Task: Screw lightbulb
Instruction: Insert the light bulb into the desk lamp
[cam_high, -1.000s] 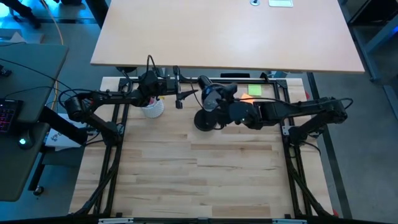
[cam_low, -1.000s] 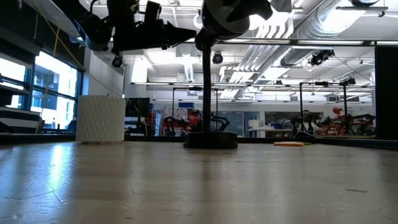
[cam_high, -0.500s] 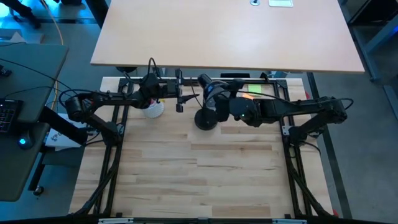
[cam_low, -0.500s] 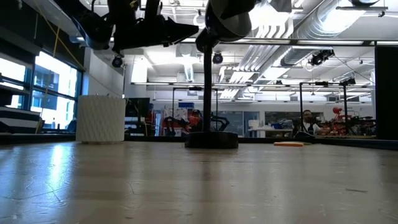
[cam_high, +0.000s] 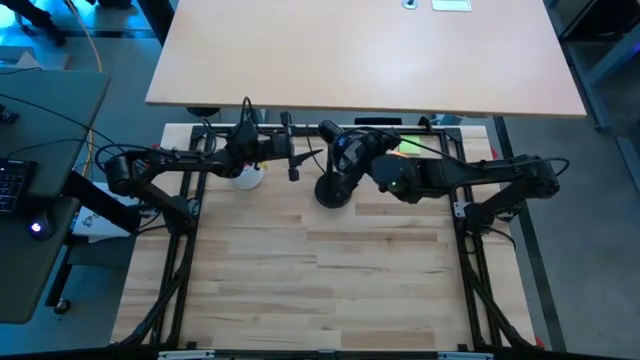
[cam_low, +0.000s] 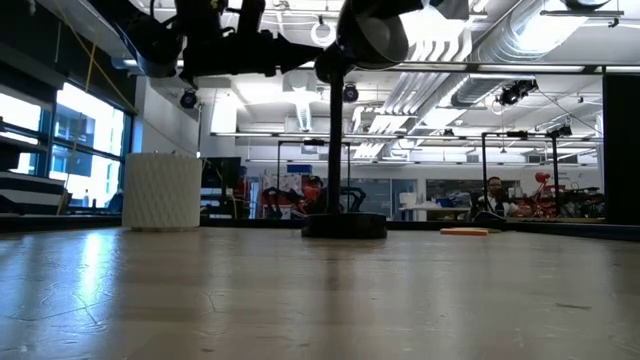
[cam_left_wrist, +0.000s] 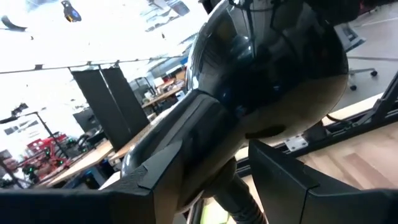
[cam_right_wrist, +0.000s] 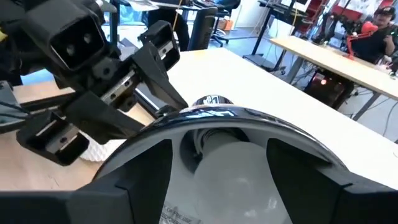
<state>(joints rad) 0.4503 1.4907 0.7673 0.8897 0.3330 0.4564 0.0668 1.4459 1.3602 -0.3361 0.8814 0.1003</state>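
The lightbulb (cam_right_wrist: 233, 168), smooth, frosted white and rounded, shows between the two dark fingers of the right gripper (cam_right_wrist: 221, 163), just inside the glossy black dome of the lamp shade (cam_right_wrist: 249, 118) right ahead of that claw; the small print low on the bulb is too blurred to read. The left gripper (cam_high: 291, 158) is at the back of the shade, opposite the right claw, and whether it clamps the lamp cannot be told. Since a second ago the lamp's round base (cam_high: 331, 191) has slid slightly on the pale wooden table (cam_high: 330, 270), away from the ribbed white cup (cam_low: 162, 190), and the left gripper has stayed part open
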